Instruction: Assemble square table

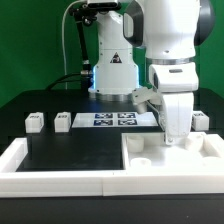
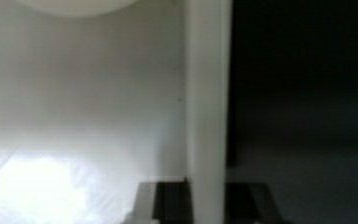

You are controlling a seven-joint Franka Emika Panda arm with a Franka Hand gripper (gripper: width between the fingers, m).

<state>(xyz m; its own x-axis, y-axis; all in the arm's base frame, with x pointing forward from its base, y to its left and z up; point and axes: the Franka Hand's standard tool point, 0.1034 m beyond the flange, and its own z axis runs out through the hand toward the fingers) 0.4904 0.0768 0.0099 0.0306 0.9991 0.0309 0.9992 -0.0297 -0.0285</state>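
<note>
I had the pincer [image 1: 176, 138] pinched narrow, low at the large white plastic square slab [image 1: 165, 158], likely to shove it into place. Small white leg blocks [image 1: 35, 121] sat beyond the slab.

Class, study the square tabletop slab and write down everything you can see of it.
The tabletop is a large white square slab, plastic by its look, smooth. It lies flat on the black work surface at the exterior view's right, close to the white rim. Round holes show near its corners. The gripper hangs low over it, fingers shut; whether they touch it is unclear.
</note>
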